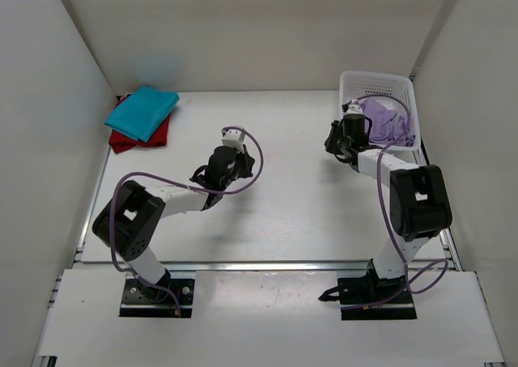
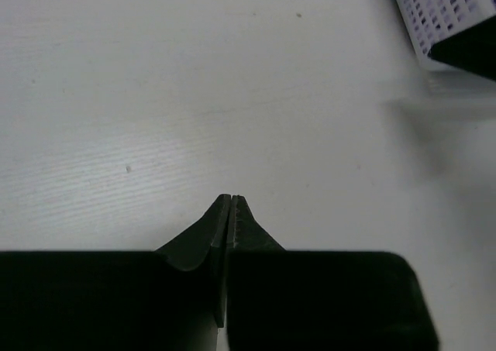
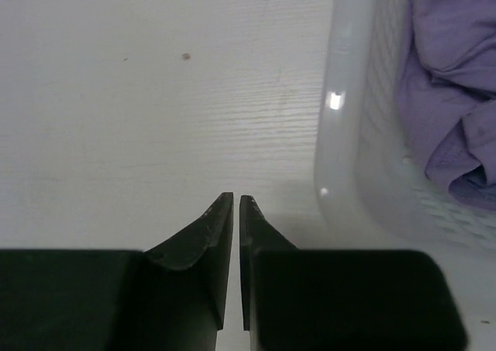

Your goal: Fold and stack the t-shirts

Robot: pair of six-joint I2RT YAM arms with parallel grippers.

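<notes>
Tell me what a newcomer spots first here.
The teal t-shirt lies folded on top of the red t-shirt in the far left corner of the table. The lavender t-shirt sits crumpled in the white mesh basket at far right. Both arms hang over bare table, left claw and right claw shut on nothing.

The right claw (image 3: 235, 199) is hovering over the white counter (image 3: 155, 95), its two dark fingers (image 3: 208, 231) standing almost together, only a thin slit showing between the tips and nothing caught in it. Just to the right, the white mesh basket (image 3: 341, 142) is sitting on the counter, its rounded rim catching a small glint of light. Inside it, the lavender t-shirt (image 3: 453, 87) is lying crumpled, its folds bunching against the basket's wall.
</notes>
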